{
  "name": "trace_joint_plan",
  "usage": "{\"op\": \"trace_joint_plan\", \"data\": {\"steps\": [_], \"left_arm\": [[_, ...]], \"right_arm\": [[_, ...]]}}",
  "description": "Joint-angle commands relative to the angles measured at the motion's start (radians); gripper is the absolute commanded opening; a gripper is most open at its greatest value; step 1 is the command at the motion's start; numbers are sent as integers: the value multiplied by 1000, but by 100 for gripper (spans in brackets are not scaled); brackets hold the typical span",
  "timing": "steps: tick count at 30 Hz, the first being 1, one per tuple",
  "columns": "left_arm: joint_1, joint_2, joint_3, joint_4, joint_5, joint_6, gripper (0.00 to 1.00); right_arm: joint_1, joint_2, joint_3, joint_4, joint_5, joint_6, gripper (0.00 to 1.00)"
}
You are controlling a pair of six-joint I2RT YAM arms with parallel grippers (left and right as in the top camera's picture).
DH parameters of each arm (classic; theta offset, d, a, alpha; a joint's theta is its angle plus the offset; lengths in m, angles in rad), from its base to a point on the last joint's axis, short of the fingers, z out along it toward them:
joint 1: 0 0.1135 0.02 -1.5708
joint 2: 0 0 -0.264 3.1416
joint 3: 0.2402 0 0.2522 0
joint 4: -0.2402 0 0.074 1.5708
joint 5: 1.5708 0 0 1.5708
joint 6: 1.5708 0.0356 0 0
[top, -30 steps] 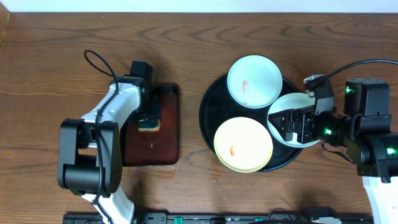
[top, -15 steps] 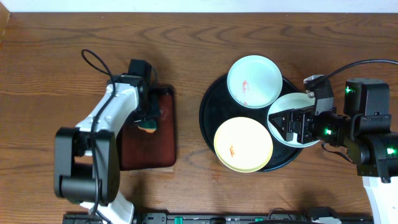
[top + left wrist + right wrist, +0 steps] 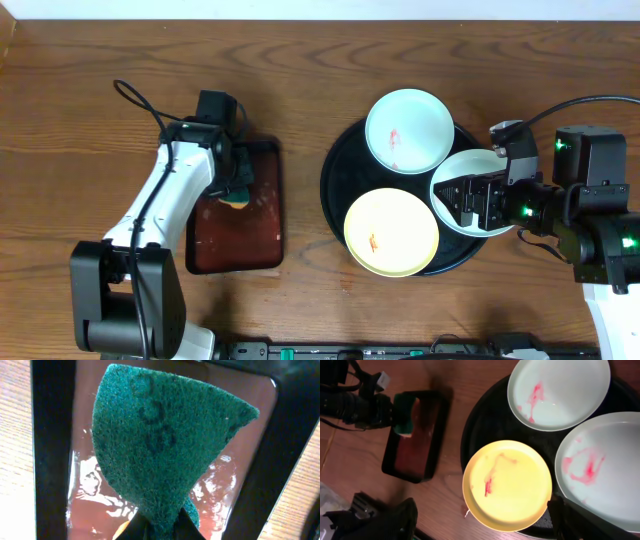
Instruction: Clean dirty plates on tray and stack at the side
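Now that the left gripper (image 3: pixel 238 185) has clenched on the green sponge (image 3: pixel 160 445) above the small brown tray (image 3: pixel 240 240), wiping can begin. The smeared plates (image 3: pixel 390 232) lie in the black tray (image 3: pixel 335 190), one below the released right gripper (image 3: pixel 462 195).

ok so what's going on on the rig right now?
Left gripper is shut on a green sponge over the small brown tray. Right gripper hangs open above the right-hand mint plate on the black tray. The other mint plate and the yellow plate sit there too. All three show red smears, and none is stacked at the side yet.
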Motion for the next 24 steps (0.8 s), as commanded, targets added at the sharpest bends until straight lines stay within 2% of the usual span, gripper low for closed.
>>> {"op": "trace_joint_plan", "data": {"steps": [1, 24], "left_arm": [[-24, -3, 11, -4, -2, -5, 8], [-53, -3, 11, -42, -5, 3, 8]], "right_arm": [[5, 0, 17, -3, 3, -13, 83], [5, 0, 17, -26, 11, -13, 83]]}}
